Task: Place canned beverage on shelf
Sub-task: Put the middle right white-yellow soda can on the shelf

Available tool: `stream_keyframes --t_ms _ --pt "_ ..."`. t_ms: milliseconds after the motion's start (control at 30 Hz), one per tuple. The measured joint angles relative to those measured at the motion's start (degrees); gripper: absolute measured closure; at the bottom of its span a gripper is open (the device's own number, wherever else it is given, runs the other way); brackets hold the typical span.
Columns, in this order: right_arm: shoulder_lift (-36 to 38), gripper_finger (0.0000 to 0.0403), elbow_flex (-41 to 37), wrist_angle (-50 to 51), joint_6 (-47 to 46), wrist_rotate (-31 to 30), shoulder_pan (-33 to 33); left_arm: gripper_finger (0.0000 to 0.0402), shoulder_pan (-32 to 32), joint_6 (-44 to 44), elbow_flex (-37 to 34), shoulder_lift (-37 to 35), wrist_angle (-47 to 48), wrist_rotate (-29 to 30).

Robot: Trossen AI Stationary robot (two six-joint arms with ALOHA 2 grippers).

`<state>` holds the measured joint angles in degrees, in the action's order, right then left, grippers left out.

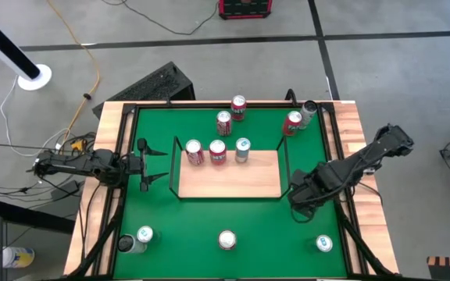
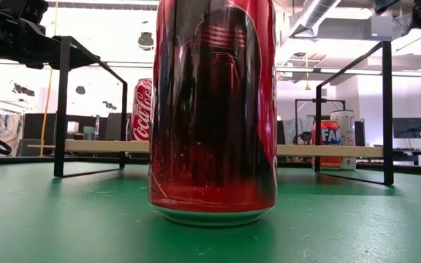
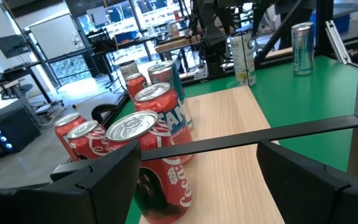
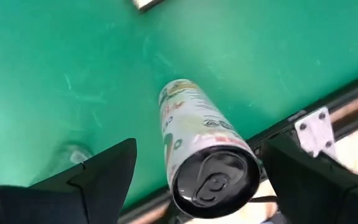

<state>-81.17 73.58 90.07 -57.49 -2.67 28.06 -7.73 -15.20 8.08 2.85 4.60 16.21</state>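
Green felt covered the tabletop [image 1: 155, 226], and we found the shelf [image 1: 229, 176], a light-wood board with black wire rails at its short ends, lying near the middle.

Three cans stood in a row along the shelf's far edge: a red can [image 1: 195, 152], a second red can [image 1: 218, 151] just beside it, and a pale can [image 1: 242, 149]. Behind the shelf we noted three more red cans [image 1: 223, 122] and, in the far right corner, a silver can [image 1: 309, 108]. Along the near edge stood a corner can [image 1: 144, 235] on the left, a dark red can [image 1: 226, 240] in the middle, filling the low view [image 2: 212, 109], and a silver-topped can [image 1: 323, 244] on the right.

We recorded the left hand [image 1: 144, 165] just outside the shelf's left rail, higher than the board, its fingers spread wide with nothing between them. Its wrist view looked over the rail at the row of cans [image 3: 160, 155].

We recorded the right hand [image 1: 297, 197] off the shelf's near right corner, above a can. Its fingers [image 4: 98, 171] were spread apart and empty. In its wrist view a pale printed can [image 4: 197, 146] stood on the felt near the tabletop's wooden edge, seen between the fingers but not touched by them.
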Motion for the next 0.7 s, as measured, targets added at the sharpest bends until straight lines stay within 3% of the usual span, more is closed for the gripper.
stream_keyframes --t_ms 267,433,700 --pt "-0.71 0.0035 0.01 -0.06 13.48 8.49 -7.34 0.0095 0.00 0.02 0.00 0.00 -0.17 -0.06" --pt "-0.71 0.0035 0.01 -0.07 17.39 10.13 -10.39 0.0095 0.00 0.00 0.00 0.00 -0.20 -1.01" --pt "3.23 0.0035 0.01 -0.01 3.03 10.97 -12.20 0.0095 0.00 -0.01 0.00 0.00 0.32 -1.03"
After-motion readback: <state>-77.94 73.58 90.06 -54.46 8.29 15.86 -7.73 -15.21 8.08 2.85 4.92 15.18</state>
